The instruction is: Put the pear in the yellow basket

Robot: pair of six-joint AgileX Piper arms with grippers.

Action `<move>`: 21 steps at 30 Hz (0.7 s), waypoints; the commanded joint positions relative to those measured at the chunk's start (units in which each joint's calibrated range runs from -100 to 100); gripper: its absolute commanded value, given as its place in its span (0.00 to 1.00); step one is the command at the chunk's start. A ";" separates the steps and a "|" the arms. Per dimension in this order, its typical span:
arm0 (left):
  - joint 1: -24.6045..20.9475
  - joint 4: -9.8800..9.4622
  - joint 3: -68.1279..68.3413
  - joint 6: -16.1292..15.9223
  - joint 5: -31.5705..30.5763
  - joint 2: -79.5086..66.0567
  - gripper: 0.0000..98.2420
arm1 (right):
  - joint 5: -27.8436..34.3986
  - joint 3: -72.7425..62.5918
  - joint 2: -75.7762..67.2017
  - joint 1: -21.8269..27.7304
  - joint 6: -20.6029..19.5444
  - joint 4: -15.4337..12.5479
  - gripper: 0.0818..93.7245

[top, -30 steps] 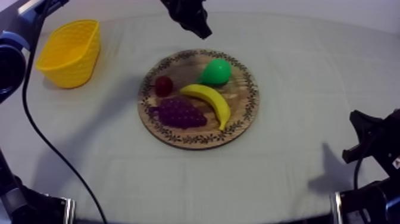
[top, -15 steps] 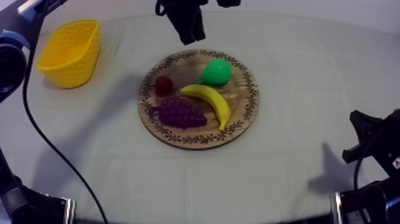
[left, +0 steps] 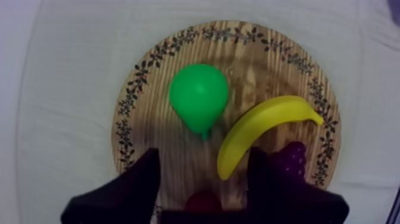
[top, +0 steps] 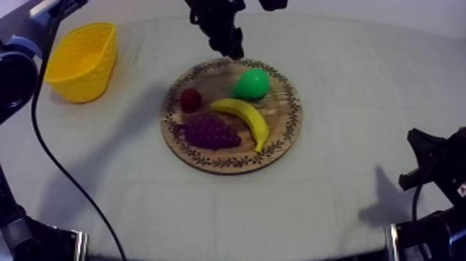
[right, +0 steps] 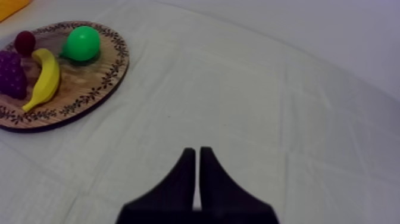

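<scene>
Left gripper [left: 204, 156] is hovering over the board [left: 128, 113], its black fingers spread wide with nothing gripped between them. The pear [left: 199, 95], smooth, glossy green and teardrop-shaped, is lying on the bare wood grain just ahead of the fingertips, with its narrow end pointing toward them. The curved yellow banana [left: 262, 128] is lying just beside it. The knobbly purple grapes [left: 294, 161] and the small red fruit [top: 191, 99] are sitting nearby inside the round leaf-patterned rim. The basket [top: 83, 59], yellow, oval and ribbed, is standing well apart at the table's left. Right gripper [right: 197, 152] is resting over wrinkled cloth [right: 268, 89], its fingers pressed into a narrow wedge.
</scene>
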 commanded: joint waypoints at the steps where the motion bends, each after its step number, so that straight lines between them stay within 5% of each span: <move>1: 0.11 -0.31 -0.15 0.79 -0.02 0.23 0.66 | 0.01 0.00 -0.04 -0.03 0.04 -0.01 0.00; 21: 1.90 -0.84 -10.28 3.52 0.00 13.94 0.79 | 0.01 0.00 -0.04 -0.03 0.04 -0.01 0.00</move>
